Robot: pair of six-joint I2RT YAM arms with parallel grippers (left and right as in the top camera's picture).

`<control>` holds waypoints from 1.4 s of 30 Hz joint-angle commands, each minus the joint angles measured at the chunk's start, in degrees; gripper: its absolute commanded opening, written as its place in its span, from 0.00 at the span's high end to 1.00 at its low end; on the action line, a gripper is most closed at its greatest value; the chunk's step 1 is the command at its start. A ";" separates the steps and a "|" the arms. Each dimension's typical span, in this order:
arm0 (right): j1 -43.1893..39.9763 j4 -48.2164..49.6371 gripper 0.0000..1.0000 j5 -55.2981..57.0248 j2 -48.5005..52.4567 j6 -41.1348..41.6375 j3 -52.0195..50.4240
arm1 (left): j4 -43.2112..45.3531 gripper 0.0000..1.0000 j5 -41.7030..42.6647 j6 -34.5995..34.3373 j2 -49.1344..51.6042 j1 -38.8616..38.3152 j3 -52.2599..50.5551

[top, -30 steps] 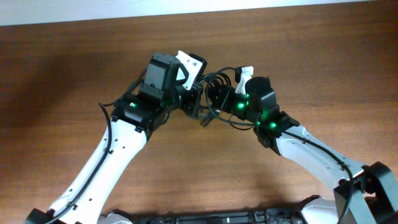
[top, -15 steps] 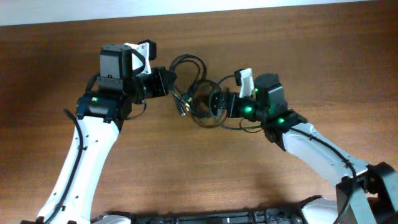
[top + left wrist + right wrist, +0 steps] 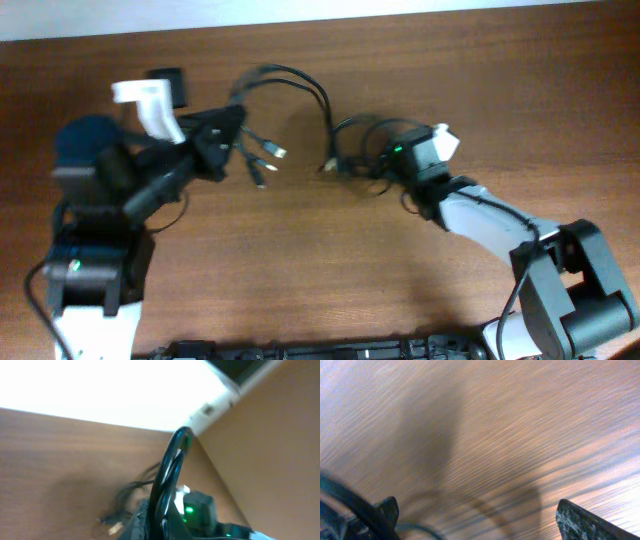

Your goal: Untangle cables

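Cables [image 3: 300, 78]: black bundle strung in an arc across the table [image 3: 300, 270], from my left gripper to my right gripper; 3 plug ends [image 3: 272, 150] hang loose just beside the left one.
Left gripper [image 3: 228, 128]: closed on the cables; my wrist view, though blurred, shows a loop [image 3: 167, 472] rising from between my fingers.
Right gripper [image 3: 372, 160]: at the tangled end of the bundle; fingers [image 3: 582, 522] spread wide, nothing between them; 1 cord lies across the opposite finger.
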 commanded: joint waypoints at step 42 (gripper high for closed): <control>18.82 -32.02 0.50 -26.49 0.61 -57.07 16.11 | -9.88 0.01 -0.72 15.61 35.85 5.38 1.11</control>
